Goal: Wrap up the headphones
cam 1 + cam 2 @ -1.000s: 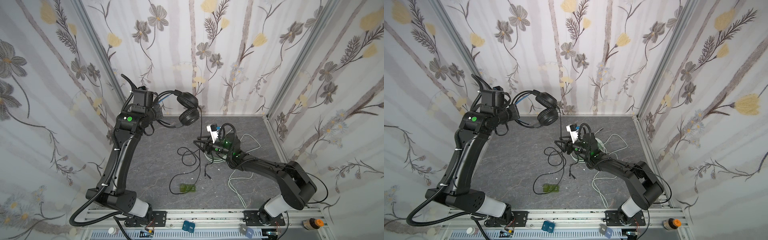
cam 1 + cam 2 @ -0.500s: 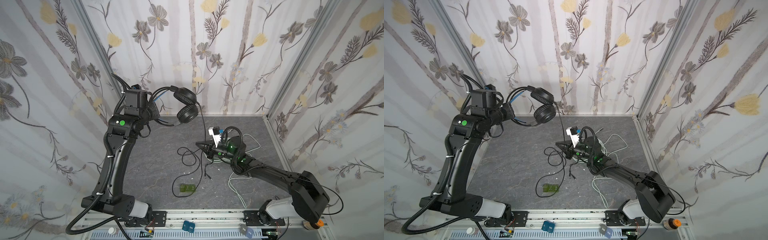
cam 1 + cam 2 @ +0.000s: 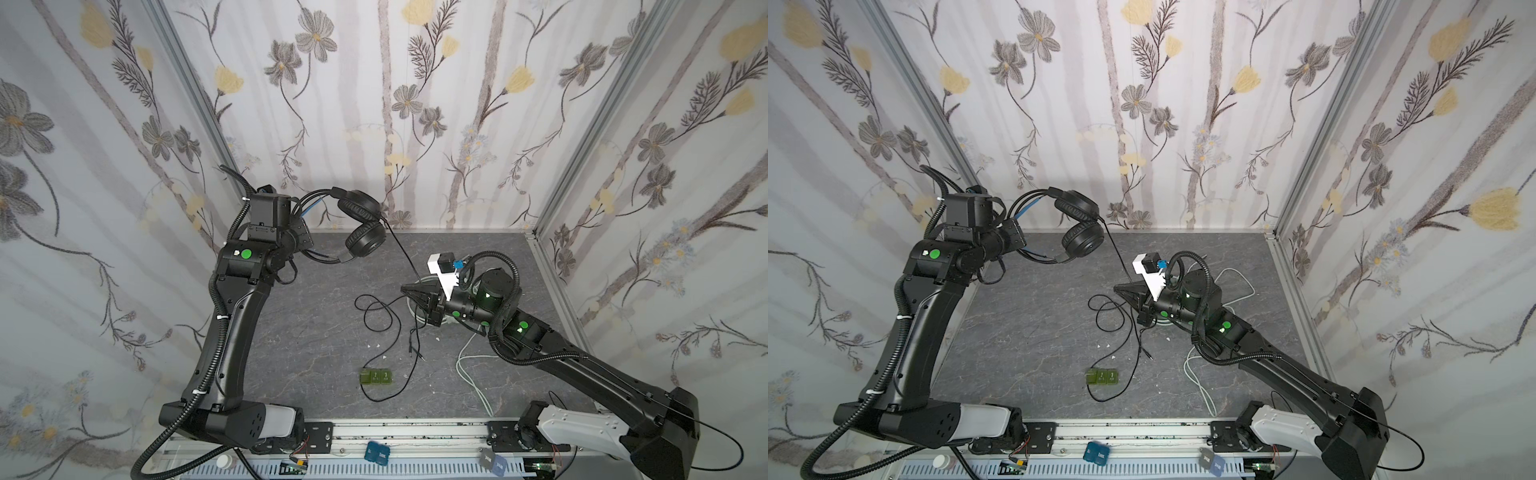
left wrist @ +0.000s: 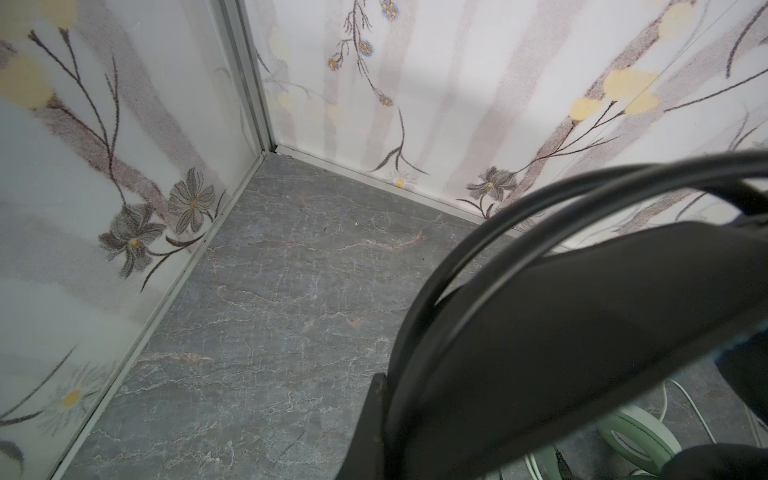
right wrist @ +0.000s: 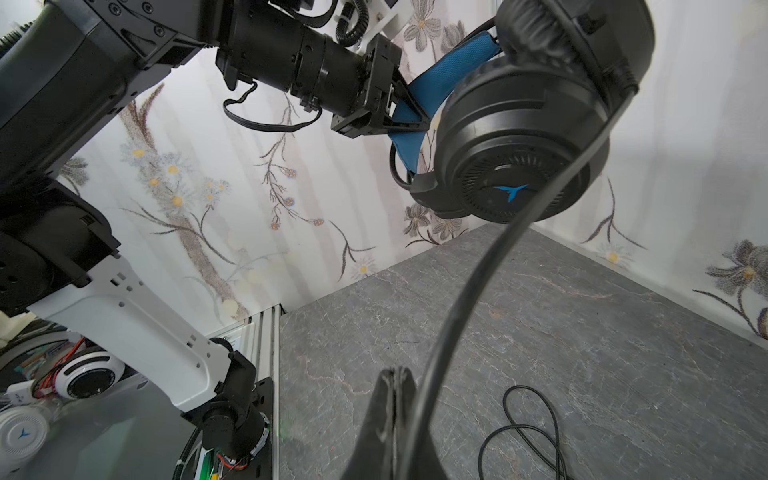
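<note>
left gripper (image 5: 415,112): jaws closed on the blue headband (image 5: 444,79); holds the black headset (image 3: 365,243) in the air near the back wall (image 3: 415,124)
black cable (image 3: 376,307): runs from an ear cup down to the right gripper; rest lies in loose loops on the grey floor (image 3: 316,332); no turn round the headset
right gripper (image 3: 405,288): jaws pressed together; cable lies against the fingers; pinched or just beside, cannot tell
mint headset (image 4: 636,436): on the floor under the right arm (image 3: 582,365); pale cable (image 3: 469,365) sprawled, untouched
progress: early; nothing wrapped; both cables left to wind
</note>
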`<state>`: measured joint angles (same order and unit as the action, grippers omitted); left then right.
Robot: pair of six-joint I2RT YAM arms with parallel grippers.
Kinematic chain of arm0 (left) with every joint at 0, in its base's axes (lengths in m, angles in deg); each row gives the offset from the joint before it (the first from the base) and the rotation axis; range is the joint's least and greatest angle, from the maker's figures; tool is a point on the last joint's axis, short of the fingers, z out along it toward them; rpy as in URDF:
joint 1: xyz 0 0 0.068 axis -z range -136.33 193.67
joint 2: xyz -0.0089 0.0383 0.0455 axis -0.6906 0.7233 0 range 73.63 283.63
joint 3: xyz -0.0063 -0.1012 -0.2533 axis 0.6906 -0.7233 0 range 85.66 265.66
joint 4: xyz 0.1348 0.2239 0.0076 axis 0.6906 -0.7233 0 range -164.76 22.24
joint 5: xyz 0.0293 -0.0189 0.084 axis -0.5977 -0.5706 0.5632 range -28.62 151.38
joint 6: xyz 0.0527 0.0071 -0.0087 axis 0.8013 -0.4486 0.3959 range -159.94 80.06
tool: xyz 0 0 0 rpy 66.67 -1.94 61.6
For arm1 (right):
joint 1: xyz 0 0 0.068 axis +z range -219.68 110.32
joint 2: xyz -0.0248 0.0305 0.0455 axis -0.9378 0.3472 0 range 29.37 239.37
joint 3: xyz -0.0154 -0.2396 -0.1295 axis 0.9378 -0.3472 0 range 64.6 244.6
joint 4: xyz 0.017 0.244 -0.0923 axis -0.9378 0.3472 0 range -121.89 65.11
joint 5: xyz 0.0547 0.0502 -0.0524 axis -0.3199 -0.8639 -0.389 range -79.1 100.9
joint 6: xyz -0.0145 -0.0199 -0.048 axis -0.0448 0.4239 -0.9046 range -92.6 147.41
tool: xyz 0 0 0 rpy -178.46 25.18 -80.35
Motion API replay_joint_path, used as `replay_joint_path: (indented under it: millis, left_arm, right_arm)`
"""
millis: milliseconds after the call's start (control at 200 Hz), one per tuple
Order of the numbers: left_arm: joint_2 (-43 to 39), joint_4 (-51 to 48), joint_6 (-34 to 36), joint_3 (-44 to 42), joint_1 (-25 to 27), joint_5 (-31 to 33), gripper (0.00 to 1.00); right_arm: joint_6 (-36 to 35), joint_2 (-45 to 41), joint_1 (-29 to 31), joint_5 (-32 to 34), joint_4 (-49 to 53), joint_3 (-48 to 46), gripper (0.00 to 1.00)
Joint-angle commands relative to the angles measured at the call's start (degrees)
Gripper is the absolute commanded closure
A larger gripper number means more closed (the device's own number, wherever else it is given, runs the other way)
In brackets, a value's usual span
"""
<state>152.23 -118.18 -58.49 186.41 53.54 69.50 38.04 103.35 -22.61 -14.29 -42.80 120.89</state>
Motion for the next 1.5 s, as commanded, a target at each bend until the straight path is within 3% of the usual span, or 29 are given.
replay_joint_path:
  millis: [0, 225, 405, 510, 665, 814, 1014, 1274, 1494]
  left_arm:
    - [-0.79, 8.46, 0.79, -2.74, -0.11, 1.31, 1.00]
    - [-1.96, 13.08, 2.98, -9.47, -0.53, 2.47, 1.00]
    - [-2.78, 14.44, 3.60, -11.49, -0.47, 2.43, 1.00]
    - [-3.20, 14.69, 3.86, -11.47, -0.41, 3.03, 1.00]
    - [-3.99, 14.82, 4.22, -10.67, -0.36, 3.78, 1.00]
    - [-5.71, 15.56, 4.74, -10.88, -0.22, 4.86, 1.00]
    - [-8.10, 17.59, 5.69, -11.33, 0.31, 6.96, 1.00]
    - [-8.22, 18.15, 7.19, -10.76, 0.90, 4.62, 1.00]
    - [-6.83, 18.33, 9.99, -10.05, 2.31, 2.16, 1.00]
  right_arm:
    - [-3.05, 1.78, 2.74, -1.53, 7.26, 3.98, 1.00]
    - [3.65, 5.51, 5.39, -7.96, -2.63, 8.22, 1.00]
    - [7.49, 10.27, 6.28, -11.45, -5.21, 16.96, 1.00]
    - [5.37, 11.70, 7.38, -11.10, -2.45, 20.99, 1.00]
    - [6.70, 12.37, 7.08, -10.68, -7.81, 21.99, 1.00]
    - [8.00, 16.69, 7.09, -11.77, -10.18, 28.96, 1.00]
    - [-0.07, 20.04, 6.35, -8.83, -0.56, 37.40, 1.00]
    - [-1.16, 19.39, 3.23, -4.61, -0.41, 39.40, 1.00]
    - [-12.45, 13.79, 0.83, 3.17, 17.24, 40.10, 1.00]
